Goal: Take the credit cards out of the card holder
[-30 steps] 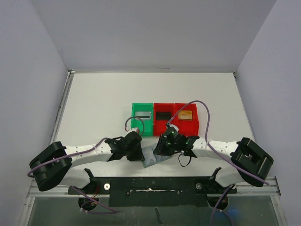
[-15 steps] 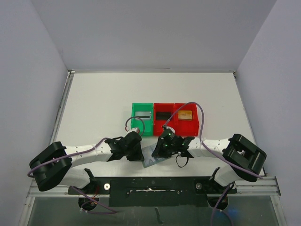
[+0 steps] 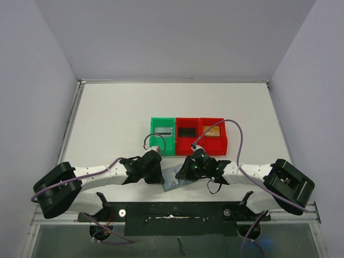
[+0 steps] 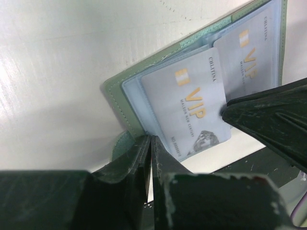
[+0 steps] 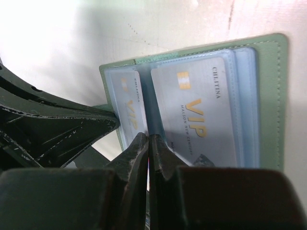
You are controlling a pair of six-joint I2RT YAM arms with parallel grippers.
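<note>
Left wrist: card holder [image 4: 115, 88] is pinched at its soft edge by left hand [image 4: 150, 141]; right hand [image 5: 147, 139] is closed tight; stiff, slick credit cards [image 4: 192, 103] seem best nipped edgewise.

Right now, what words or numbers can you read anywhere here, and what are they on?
"VIP": large gold letters on both credit cards in the card holder.
"CHLITINA": small print at each card's top corner.
"MAISON NEW CENTURY": the line under VIP.
The number at the bottom: too small to read.
Bins: nothing readable.
</note>
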